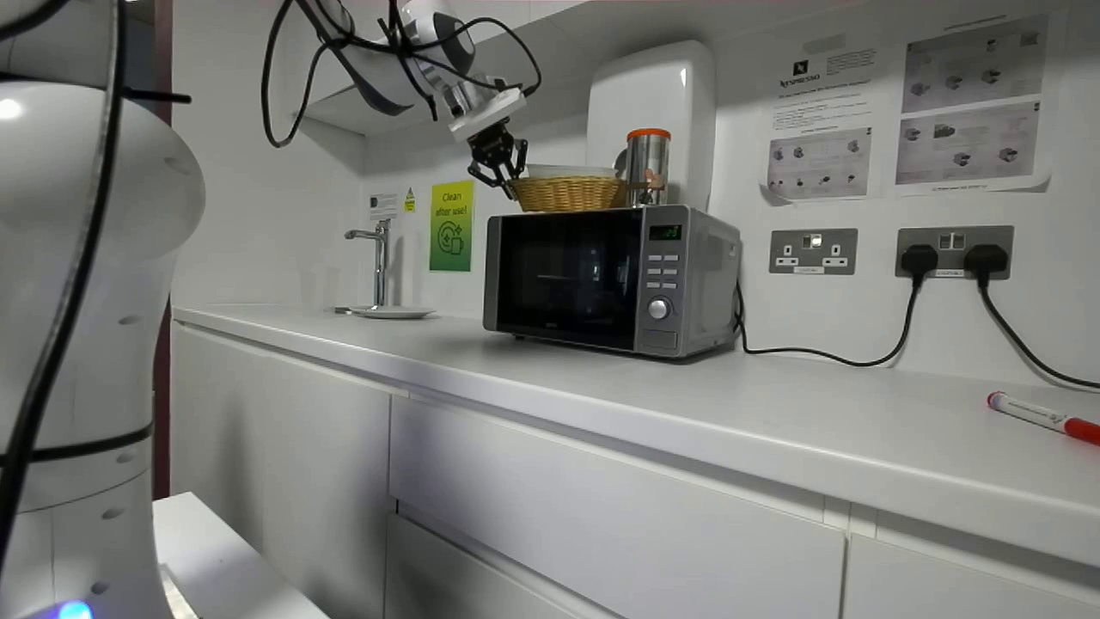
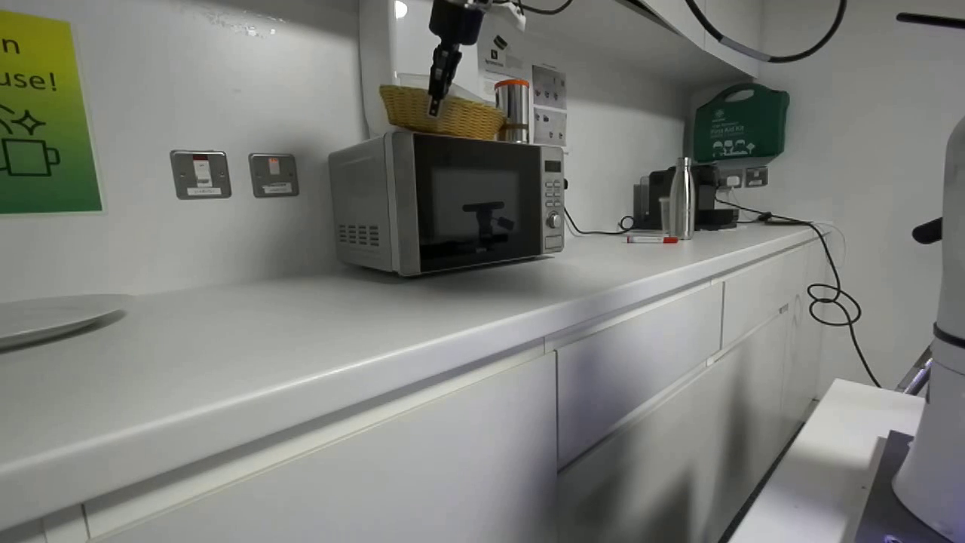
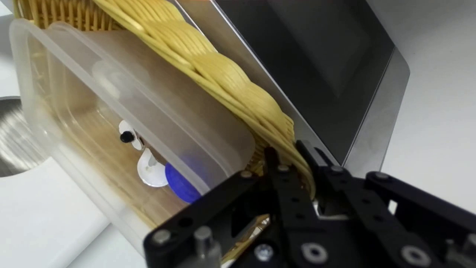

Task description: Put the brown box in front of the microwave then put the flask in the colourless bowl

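The brown box (image 1: 567, 194) is a woven tan-yellow basket on top of the microwave (image 1: 567, 279), shown in both exterior views. A translucent plastic container (image 3: 208, 119), the likely colourless bowl, sits inside it and holds blue and white pieces. My gripper (image 1: 516, 182) reaches down at the basket's near end. In the wrist view my fingers (image 3: 288, 156) straddle the woven rim, one inside and one outside, with the rim filling the gap. The far finger is partly hidden behind the rim. No copper-brown flask shows.
A silver canister with an orange lid (image 1: 648, 168) stands beside the basket on the microwave. A tall silver bottle (image 2: 682, 200), a red marker (image 2: 652, 240) and a black coffee machine (image 2: 667, 196) are farther along the counter. A plate (image 1: 391, 312) lies by the tap (image 1: 380, 262).
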{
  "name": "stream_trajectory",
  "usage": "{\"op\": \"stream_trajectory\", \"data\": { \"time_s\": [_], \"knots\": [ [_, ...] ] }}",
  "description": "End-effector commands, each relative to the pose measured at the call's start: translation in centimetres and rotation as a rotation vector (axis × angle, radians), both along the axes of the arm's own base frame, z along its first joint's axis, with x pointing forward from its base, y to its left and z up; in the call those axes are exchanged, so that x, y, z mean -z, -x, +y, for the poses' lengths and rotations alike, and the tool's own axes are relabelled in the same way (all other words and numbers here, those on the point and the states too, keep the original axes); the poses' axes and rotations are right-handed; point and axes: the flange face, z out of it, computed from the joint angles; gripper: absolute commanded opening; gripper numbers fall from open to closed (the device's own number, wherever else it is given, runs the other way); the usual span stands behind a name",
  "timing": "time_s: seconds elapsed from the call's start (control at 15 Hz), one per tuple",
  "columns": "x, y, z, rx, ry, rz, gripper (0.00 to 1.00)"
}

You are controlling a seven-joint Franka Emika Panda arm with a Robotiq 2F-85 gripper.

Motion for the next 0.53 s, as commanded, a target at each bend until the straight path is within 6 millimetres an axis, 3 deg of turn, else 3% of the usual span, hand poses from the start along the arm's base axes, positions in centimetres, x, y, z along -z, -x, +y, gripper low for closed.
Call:
{"op": "stream_trajectory", "data": {
  "time_s": [0.0,0.47],
  "knots": [
    [-1.4,1.0,-0.1,-0.020,0.045,-0.001,0.03],
    [-2.3,2.3,0.6,-0.031,0.077,0.019,0.03]
  ]
}}
